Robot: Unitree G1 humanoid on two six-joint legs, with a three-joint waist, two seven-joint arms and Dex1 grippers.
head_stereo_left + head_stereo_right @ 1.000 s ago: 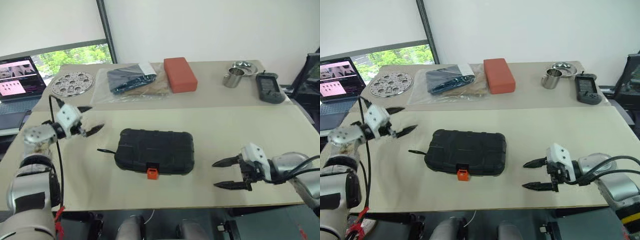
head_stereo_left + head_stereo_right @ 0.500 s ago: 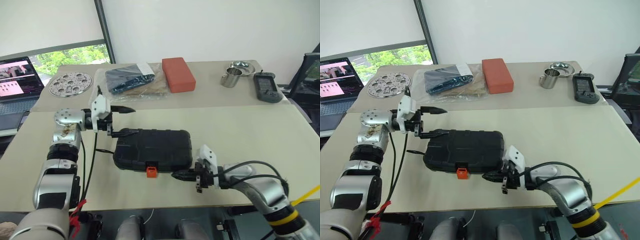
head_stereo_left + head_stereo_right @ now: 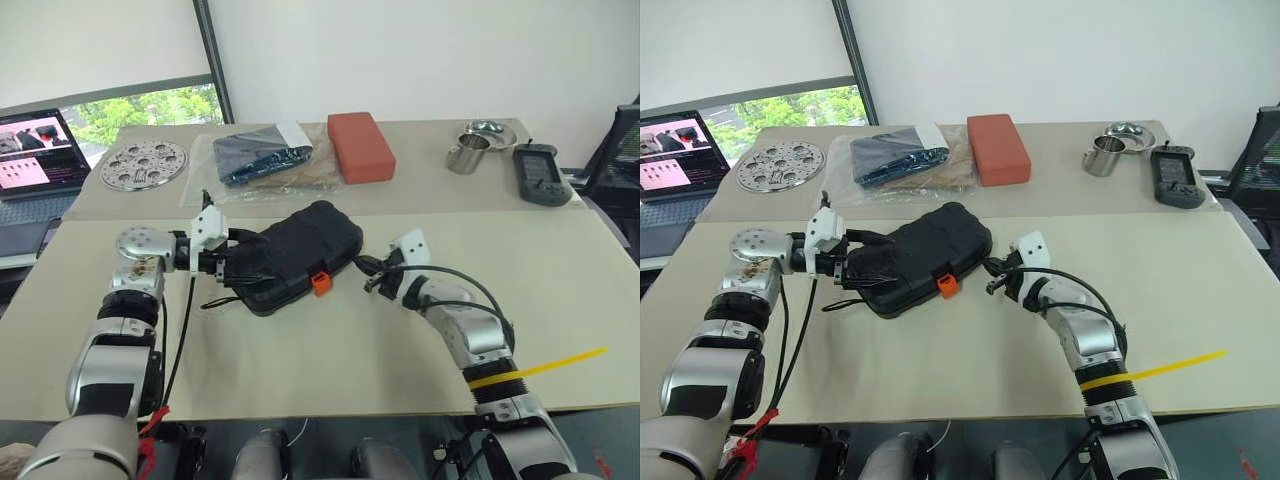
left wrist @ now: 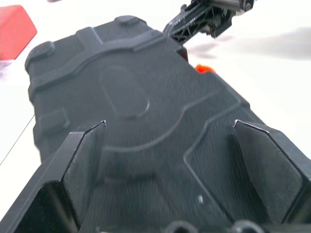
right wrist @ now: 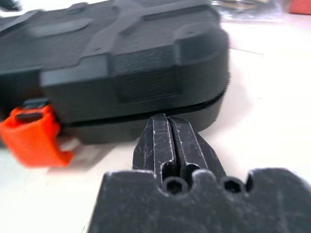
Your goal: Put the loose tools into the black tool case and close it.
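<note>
The black tool case [image 3: 300,250] lies closed and slewed on the near table, with its orange latch [image 3: 320,283] facing me. My left gripper [image 3: 238,262] is open, its fingers [image 4: 85,160] spread wide over the lid's left end. My right gripper [image 5: 165,124] is shut, its tips against the case's lower edge at the right front corner, just right of the latch [image 5: 31,136]. A thin black strip [image 3: 212,303] pokes out from under the case's left end. The loose tools are out of view.
On the far table lie a red block [image 3: 360,147], a clear bag with a dark blue item [image 3: 262,157], a perforated metal disc [image 3: 143,165], a metal cup [image 3: 465,155], a bowl [image 3: 488,130] and a black handheld device [image 3: 540,175]. A laptop [image 3: 35,150] stands far left.
The right gripper shut and swept forward and left against the case's corner. The case turned, its right end swinging away. The left gripper came across onto the case's left end.
</note>
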